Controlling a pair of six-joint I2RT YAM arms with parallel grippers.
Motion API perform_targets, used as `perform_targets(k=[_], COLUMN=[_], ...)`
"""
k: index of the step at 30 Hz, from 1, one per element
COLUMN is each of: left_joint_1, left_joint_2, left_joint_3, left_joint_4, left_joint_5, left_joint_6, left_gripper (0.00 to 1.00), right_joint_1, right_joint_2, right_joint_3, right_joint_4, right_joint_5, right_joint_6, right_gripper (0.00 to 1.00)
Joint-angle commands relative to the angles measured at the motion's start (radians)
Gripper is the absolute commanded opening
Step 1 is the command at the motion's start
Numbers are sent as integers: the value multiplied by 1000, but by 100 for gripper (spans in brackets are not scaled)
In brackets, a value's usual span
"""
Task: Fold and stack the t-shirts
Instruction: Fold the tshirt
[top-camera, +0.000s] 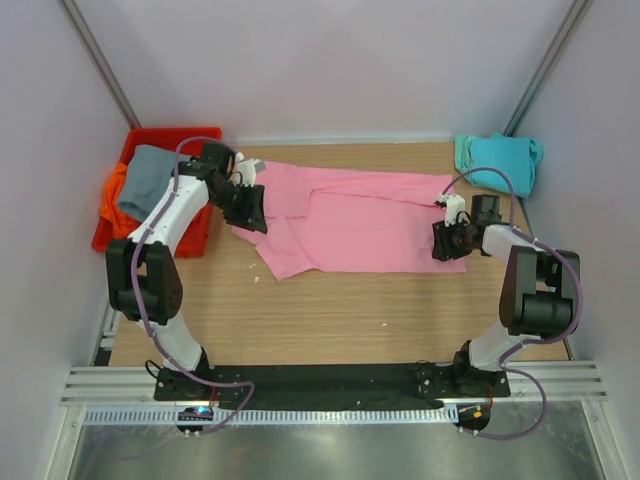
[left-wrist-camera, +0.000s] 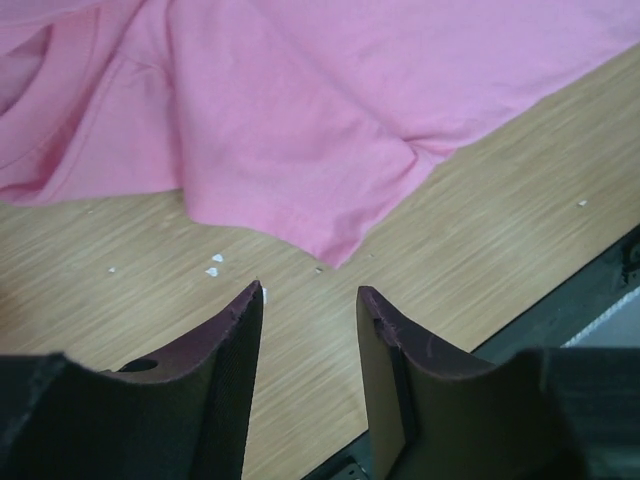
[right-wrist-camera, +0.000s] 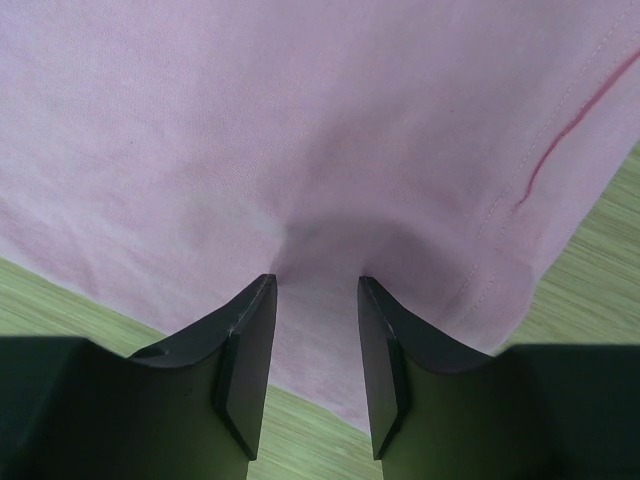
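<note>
A pink t-shirt (top-camera: 360, 225) lies spread across the middle of the wooden table, partly folded along its far edge. My left gripper (top-camera: 250, 205) hovers at its left end. In the left wrist view it (left-wrist-camera: 310, 290) is open over bare wood, with a pink sleeve (left-wrist-camera: 300, 120) just ahead of the tips. At the shirt's right hem my right gripper (top-camera: 442, 243) is open. The right wrist view shows its tips (right-wrist-camera: 317, 280) down on the pink cloth (right-wrist-camera: 300, 120), which lies flat between the fingers. A teal t-shirt (top-camera: 495, 160) is bunched at the back right.
A red bin (top-camera: 175, 133) stands at the back left with a grey t-shirt (top-camera: 145, 178) and an orange one (top-camera: 112, 195) in it. Small white specks (left-wrist-camera: 213, 265) lie on the wood near the left fingers. Grey walls close in on both sides.
</note>
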Motion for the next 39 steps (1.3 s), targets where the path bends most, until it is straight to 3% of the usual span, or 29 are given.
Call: perform_targets(k=[1,13,26,39], left_joint_1=[30,68,68,68], left_joint_2=[71,244,312,310], left_joint_3=[-21,0,2,-21], left_joint_4=[64,131,131,131], left_joint_5=[-80,-83,-42,7], left_joint_6=[9,12,11,12], left_gripper=[43,38,38,29], right_joint_1=[2,2,2,2], right_joint_2=[-22,-25,1,9], right_joint_3=[2,-3,18,23], right_joint_4=[9,3,-4,-4], right_joint_5=[-12,-6,-3,2], right_joint_6=[-1,-3,-1,2], right_gripper=[44,44,44,44])
